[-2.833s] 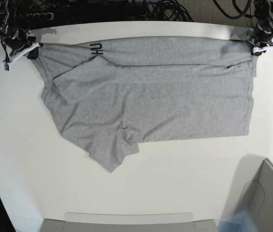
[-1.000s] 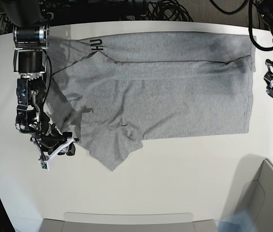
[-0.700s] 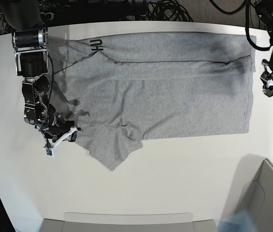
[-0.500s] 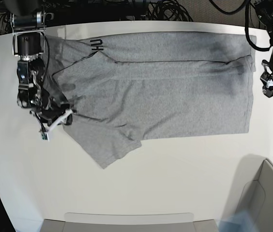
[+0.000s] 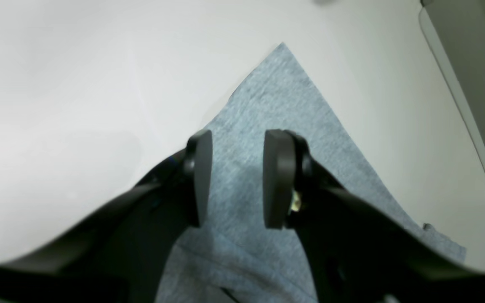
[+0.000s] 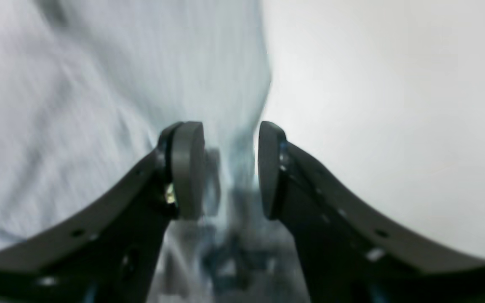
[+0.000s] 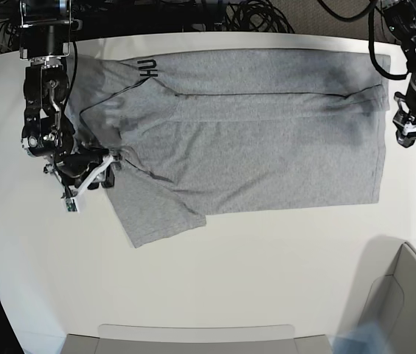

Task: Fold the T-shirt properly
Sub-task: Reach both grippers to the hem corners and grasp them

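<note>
Base view: T-shirt (image 7: 245,133) lies spread on the white table (image 7: 252,265), far long edge already folded over with black lettering (image 7: 147,70) showing at the far left corner, near sleeve (image 7: 156,210) sticking out toward the front. Right gripper (image 7: 94,171) sits at the shirt's left edge by the sleeve root. Right wrist view is motion-blurred: jaws stand apart, grey cloth runs up between them, but whether the pads actually pinch it I cannot tell. Left gripper (image 5: 236,179) is at the hem side on the view's right. In the left wrist view its jaws are parted and empty, hovering over a pointed hem corner (image 5: 282,50) lying flat on the table.

Step in hand looks like dressing the sleeve and side before the next fold. To do it well:
- right: take the sleeve edge low, both layers, and drag it flat along the table, not lifting, so the body doesn't shift
- left: drop straight onto the corner, catch all layers close to the tip
- keep both ends level so the fold line stays parallel to the far fold

Risk: pulling one side alone skews the shirt.
</note>
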Tool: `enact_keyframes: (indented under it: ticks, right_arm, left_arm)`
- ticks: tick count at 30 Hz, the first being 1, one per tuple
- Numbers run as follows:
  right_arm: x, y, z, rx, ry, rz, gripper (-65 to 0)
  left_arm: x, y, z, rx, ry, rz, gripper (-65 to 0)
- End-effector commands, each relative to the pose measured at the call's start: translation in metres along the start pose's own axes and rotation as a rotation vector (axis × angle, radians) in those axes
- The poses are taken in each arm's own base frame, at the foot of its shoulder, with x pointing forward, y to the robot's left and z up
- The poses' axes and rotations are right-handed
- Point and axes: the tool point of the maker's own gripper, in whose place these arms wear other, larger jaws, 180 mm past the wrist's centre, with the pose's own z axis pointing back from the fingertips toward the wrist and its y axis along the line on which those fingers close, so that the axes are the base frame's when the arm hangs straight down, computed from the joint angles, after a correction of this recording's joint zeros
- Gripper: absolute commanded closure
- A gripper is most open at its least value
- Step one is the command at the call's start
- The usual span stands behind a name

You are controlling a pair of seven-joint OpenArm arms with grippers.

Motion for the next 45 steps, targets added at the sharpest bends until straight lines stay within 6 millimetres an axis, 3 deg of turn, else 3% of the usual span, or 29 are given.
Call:
enact_keyframes:
  ticks: [1, 4, 6, 11, 14, 17, 24, 26, 29, 32, 37, 41, 45]
  right_arm:
    - [0.038, -0.005, 0.006, -0.008, -0.108, 0.019, -22.1]
    - [0.078, -0.011, 0.002, -0.016, -0.192, 0.018, -22.2]
    - [0.093, -0.027, -0.011, -0.036, -0.179, -0.018, -22.4]
    - [0.101, -0.070, -0.060, -0.084, -0.098, -0.130, -22.5]
    - [0.098, -0.074, -0.080, -0.105, -0.087, -0.111, -22.5]
    - [0.083, -0.067, -0.092, -0.099, -0.048, -0.100, -22.5]
    - [0.054, -0.027, -0.111, -0.029, 0.006, -0.117, -22.5]
    - [0.048, -0.014, -0.116, 0.007, 0.021, -0.114, -22.5]
    - [0.044, -0.003, -0.120, 0.032, 0.030, -0.123, -22.5]
    - [0.035, -0.001, -0.121, 0.035, 0.044, -0.127, -22.5]
    - [0.027, -0.002, -0.121, 0.034, 0.060, -0.130, -22.4]
    - [0.019, 0.001, -0.121, 0.038, 0.072, -0.126, -22.4]
    - [0.020, 0.000, -0.121, 0.036, 0.069, -0.129, -22.4]
  left_arm:
    - [0.009, -0.006, 0.003, -0.017, -0.024, -0.012, -21.5]
    - [0.009, -0.006, 0.003, -0.017, -0.024, -0.012, -21.5]
    - [0.009, -0.006, 0.003, -0.017, -0.024, -0.012, -21.5]
    - [0.012, -0.009, 0.002, -0.025, -0.031, -0.010, -21.5]
    - [0.016, -0.017, -0.001, -0.043, -0.041, -0.004, -21.5]
    - [0.016, -0.032, -0.006, -0.076, -0.037, -0.007, -21.5]
    - [0.004, -0.047, -0.012, -0.109, -0.006, -0.028, -21.7]
    - [0.009, -0.052, -0.015, -0.121, -0.017, -0.020, -21.7]
    - [0.007, -0.044, -0.024, -0.102, 0.001, -0.001, -21.9]
    - [0.001, -0.036, -0.042, -0.082, 0.038, 0.048, -24.3]
    - [0.011, -0.048, -0.085, -0.077, 0.056, 0.034, -26.2]
    - [0.024, -0.067, -0.107, -0.079, 0.075, -0.034, -26.3]
    - [0.036, -0.071, -0.124, -0.053, 0.068, -0.097, -26.8]
